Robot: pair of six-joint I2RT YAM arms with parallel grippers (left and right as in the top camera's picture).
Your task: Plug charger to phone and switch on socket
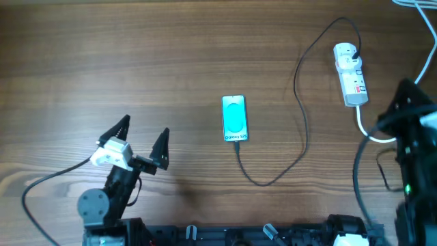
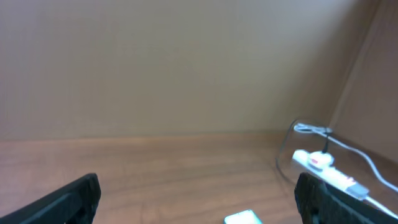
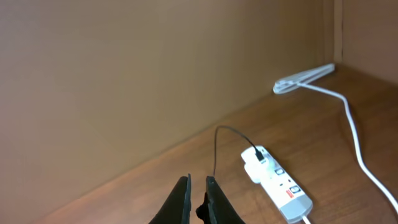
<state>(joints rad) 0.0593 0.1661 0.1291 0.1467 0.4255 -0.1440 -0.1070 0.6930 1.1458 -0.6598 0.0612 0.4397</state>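
Observation:
The phone (image 1: 234, 118) lies flat at the table's middle with its cyan screen up. The charger (image 1: 300, 102), a thin black cable, runs from the phone's near end in a loop up to a white adapter (image 1: 345, 53) in the socket (image 1: 350, 75) at the far right. My left gripper (image 1: 145, 126) hovers wide open at the near left, well clear of the phone (image 2: 244, 218). My right gripper (image 3: 198, 180) hangs near the right edge, short of the socket (image 3: 278, 183). Only a thin slit shows between its fingers, and nothing is in it.
The socket's thick white lead (image 1: 369, 130) curves from its near end toward the right arm, and another white lead (image 3: 351, 124) trails to the back corner. Brown walls close the back and right sides of the wooden table (image 1: 171, 61).

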